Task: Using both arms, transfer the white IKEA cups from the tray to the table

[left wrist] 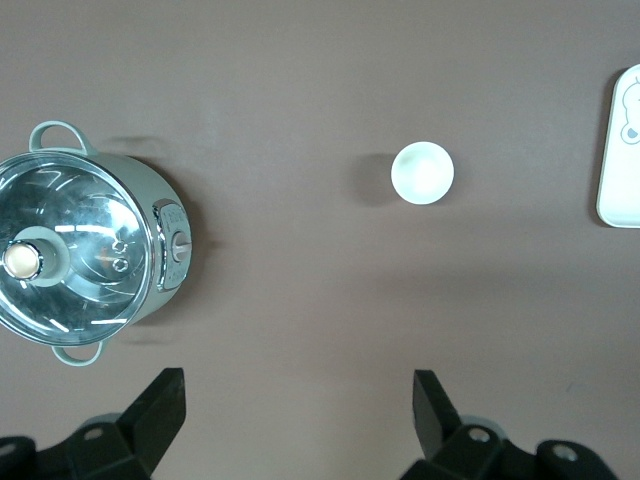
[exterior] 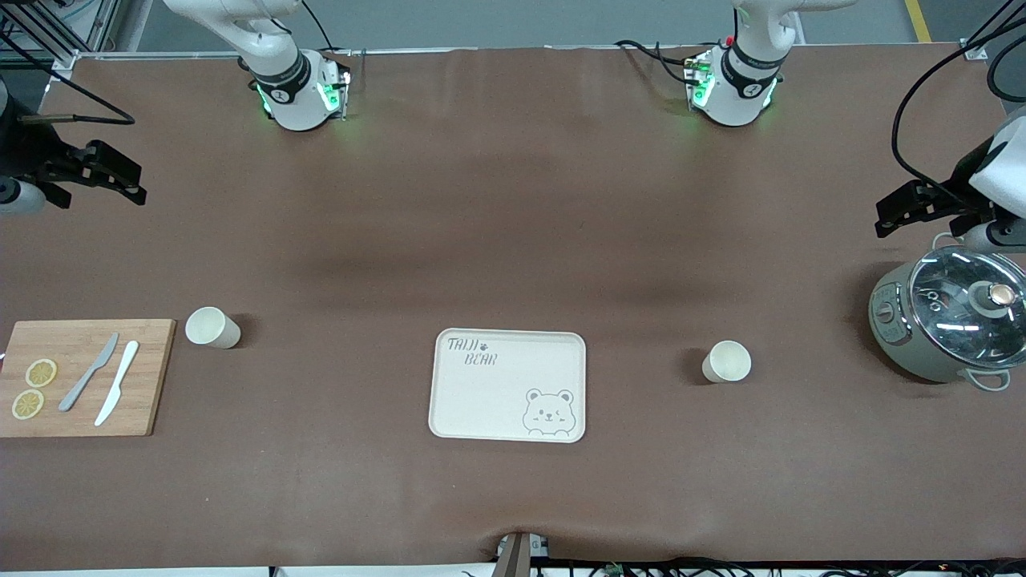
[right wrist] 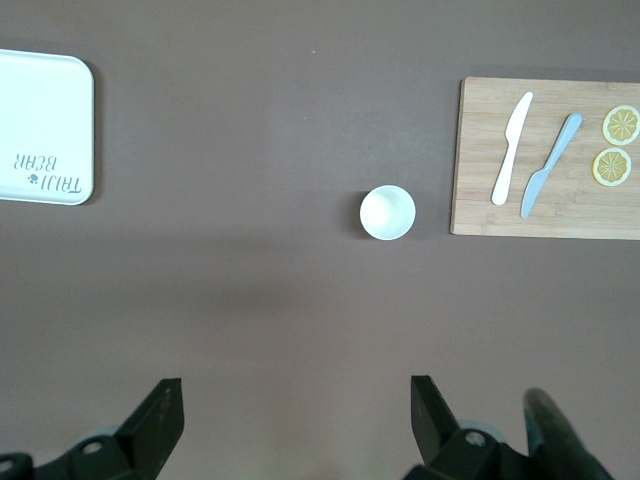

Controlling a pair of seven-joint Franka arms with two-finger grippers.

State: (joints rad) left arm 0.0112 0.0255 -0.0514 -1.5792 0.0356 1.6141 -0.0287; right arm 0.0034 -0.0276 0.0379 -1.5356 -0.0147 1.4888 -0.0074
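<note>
Two white IKEA cups stand upright on the brown table. One cup (exterior: 212, 327) (right wrist: 387, 212) is beside the cutting board, toward the right arm's end. The other cup (exterior: 727, 361) (left wrist: 422, 172) is toward the left arm's end, between the pot and the tray. A cream bear tray (exterior: 508, 385) (left wrist: 622, 150) (right wrist: 45, 128) lies between the cups with nothing on it. My right gripper (exterior: 120, 178) (right wrist: 295, 392) hangs open and empty high over the table's right-arm end. At the other end, above the table beside the pot, my left gripper (exterior: 898, 210) (left wrist: 298, 390) is open and empty too.
A wooden cutting board (exterior: 88, 377) (right wrist: 545, 158) carries two lemon slices (exterior: 34, 388), a grey knife (exterior: 88, 372) and a white knife (exterior: 117, 382). A grey-green pot with a glass lid (exterior: 954, 320) (left wrist: 85, 255) sits at the left arm's end.
</note>
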